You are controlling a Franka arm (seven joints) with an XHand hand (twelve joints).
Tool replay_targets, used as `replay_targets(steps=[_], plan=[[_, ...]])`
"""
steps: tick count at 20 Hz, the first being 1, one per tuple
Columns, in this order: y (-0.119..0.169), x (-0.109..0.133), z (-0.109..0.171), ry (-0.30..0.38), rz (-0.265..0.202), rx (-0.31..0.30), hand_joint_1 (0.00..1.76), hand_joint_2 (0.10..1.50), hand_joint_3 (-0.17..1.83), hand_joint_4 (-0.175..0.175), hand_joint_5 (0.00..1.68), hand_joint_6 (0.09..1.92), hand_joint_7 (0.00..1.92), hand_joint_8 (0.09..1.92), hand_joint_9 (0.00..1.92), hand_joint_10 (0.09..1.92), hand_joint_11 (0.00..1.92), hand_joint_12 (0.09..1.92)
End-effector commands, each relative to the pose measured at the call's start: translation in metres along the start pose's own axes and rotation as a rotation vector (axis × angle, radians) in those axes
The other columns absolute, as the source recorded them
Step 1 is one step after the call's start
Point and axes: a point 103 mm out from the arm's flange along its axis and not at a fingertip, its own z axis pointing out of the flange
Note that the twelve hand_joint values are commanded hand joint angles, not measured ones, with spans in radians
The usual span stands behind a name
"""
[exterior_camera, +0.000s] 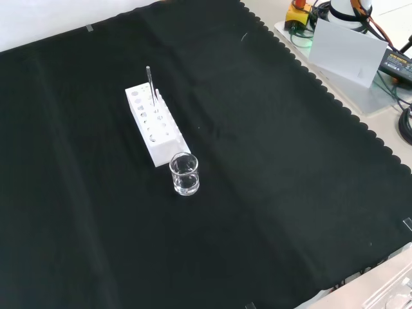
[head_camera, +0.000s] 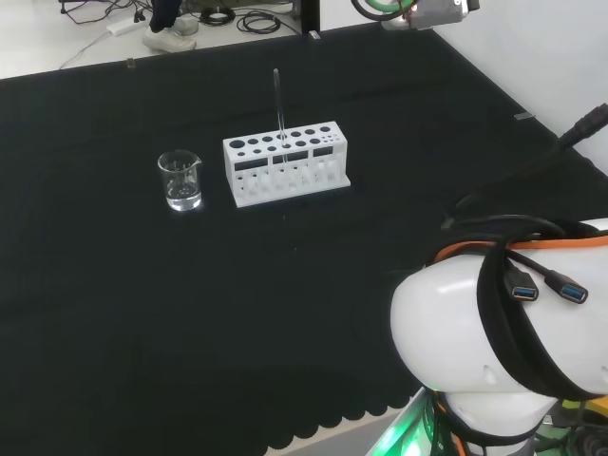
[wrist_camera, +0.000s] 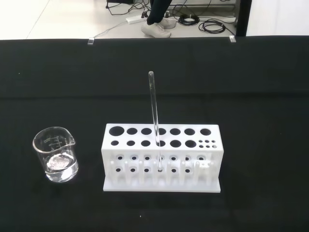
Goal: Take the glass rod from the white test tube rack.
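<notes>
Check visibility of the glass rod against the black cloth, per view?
Wrist view: glass rod crisp, bright-edged above the white rack. Head view: rod thin and faint against the cloth. Front view: rod a short grey sliver, easily lost.

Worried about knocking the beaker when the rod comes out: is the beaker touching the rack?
Apart. The wrist view shows black cloth between the beaker and the rack; the head view shows the same gap.

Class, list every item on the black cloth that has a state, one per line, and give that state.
glass rod: standing nearly upright in a hole of the rack, not yet taken.
white test tube rack: upright on the cloth; its other holes look empty.
beaker: upright beside the rack, apart from it, a little clear liquid at the bottom.
</notes>
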Motion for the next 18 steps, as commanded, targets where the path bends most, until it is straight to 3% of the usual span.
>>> replay_targets(steps=[1,3,5,18], plan=[[-0.070,-0.054,-0.022,0.019,0.162,-0.079,0.57,0.88,0.54,-0.123,0.31,0.20,0.31,0.59,0.44,0.63,0.34,1.16],[-0.077,-0.057,-0.023,0.022,0.179,-0.084,0.46,0.95,0.46,-0.113,0.16,0.09,0.07,0.56,0.14,0.76,0.08,1.26],[-0.078,-0.057,-0.023,0.019,0.182,-0.085,0.43,0.97,0.44,-0.111,0.13,0.09,0.01,0.55,0.05,0.81,0.02,1.29],[-0.071,-0.046,-0.016,0.014,0.169,-0.064,0.45,0.98,0.41,-0.109,0.14,0.09,0.00,0.59,0.02,0.87,0.00,1.29]])
